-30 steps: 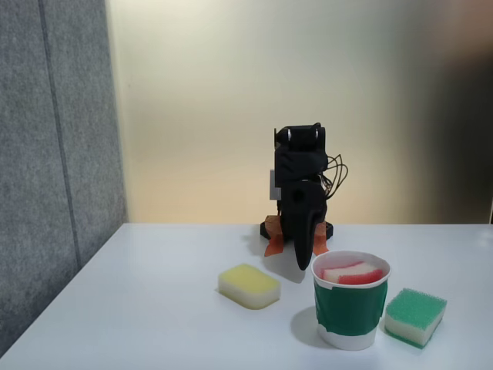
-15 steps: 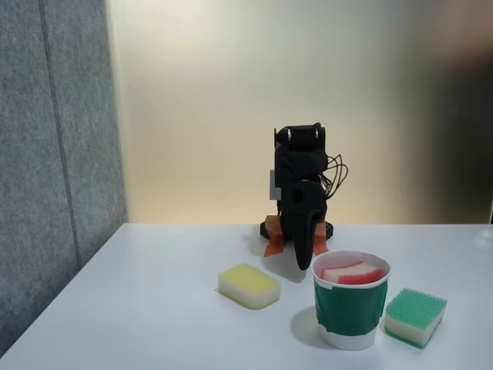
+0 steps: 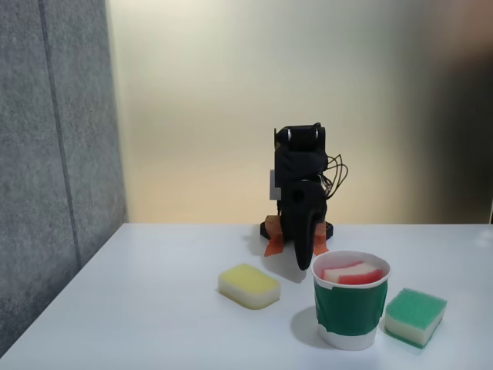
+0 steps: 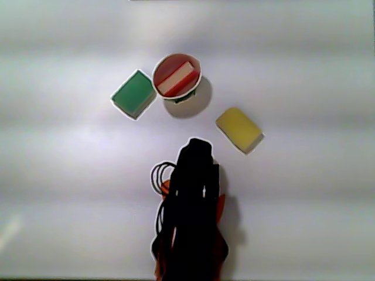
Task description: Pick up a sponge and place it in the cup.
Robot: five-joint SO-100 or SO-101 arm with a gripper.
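Observation:
The red-and-white sponge (image 3: 352, 274) lies inside the cup (image 3: 350, 312), a white paper cup with a dark green band, tilted against its wall. From above, the sponge (image 4: 176, 77) sits within the cup's white rim (image 4: 154, 75). My gripper (image 3: 304, 260) hangs folded down in front of the arm's base, behind and left of the cup, clear of it. Its jaws look shut with nothing between them. In the other view the gripper (image 4: 198, 145) points toward the cup with a gap of bare table between them.
A yellow sponge (image 3: 248, 285) lies left of the cup and a green-topped sponge (image 3: 416, 316) right of it in the fixed view. A grey panel (image 3: 54, 154) borders the table's left side. The other view shows the yellow sponge (image 4: 238, 129) and green sponge (image 4: 133, 93) flanking the cup.

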